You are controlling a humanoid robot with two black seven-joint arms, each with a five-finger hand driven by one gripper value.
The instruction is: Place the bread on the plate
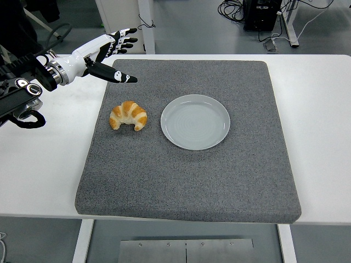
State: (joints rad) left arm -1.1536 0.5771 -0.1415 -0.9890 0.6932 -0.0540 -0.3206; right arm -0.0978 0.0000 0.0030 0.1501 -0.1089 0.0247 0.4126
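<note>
Left hand [107, 55]: spread wide, holding nothing, above the mat's far-left corner
Bread [128, 115]: 1 croissant on the mat [186, 175], nearer than the hand, apart from it
Plate [195, 121]: just right of the bread, bare

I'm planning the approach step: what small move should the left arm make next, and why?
Probably lower the left robot hand toward the croissant. Its fingers are spread and hold nothing, hovering above the grey mat's far left corner, while the croissant lies untouched left of the empty plate.
</note>
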